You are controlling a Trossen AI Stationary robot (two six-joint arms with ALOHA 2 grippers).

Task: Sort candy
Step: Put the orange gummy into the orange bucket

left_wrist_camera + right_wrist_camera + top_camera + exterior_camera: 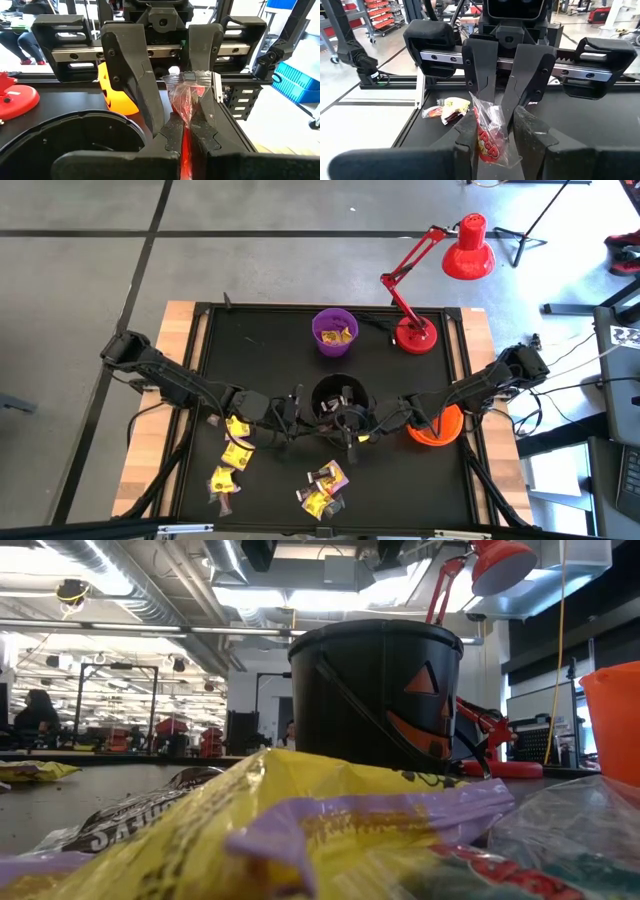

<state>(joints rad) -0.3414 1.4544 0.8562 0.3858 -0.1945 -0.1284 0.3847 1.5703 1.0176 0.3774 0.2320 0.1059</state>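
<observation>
One reddish candy in a clear wrapper [487, 135] hangs between my two grippers, which face each other over the near rim of the black bowl [340, 398]. My left gripper [322, 420] comes from the table's left and is shut on the candy. My right gripper [362, 422] comes from the right and is still open around it. Yellow candy [235, 445] lies loose at the near left, and mixed candy [325, 490] lies near the front edge. The purple bowl [334, 330] holds yellow pieces. The low view shows neither gripper. My left gripper pinches one end of the packet [186, 142] between its two fingers, which come level from the table's left. The packet is lifted clear of the table. My right gripper has the red-filled part of the packet [490, 142] between its two fingers [467, 137], level from the table's right. The clear wrapper [190, 87] stands crumpled between those fingers.
The orange bowl [437, 425] stands just right of my right gripper. A red desk lamp [415, 335] stands at the far right beside the purple bowl. A raised black frame [200, 360] borders the mat. In the low view, candy [250, 820] lies right before the lens.
</observation>
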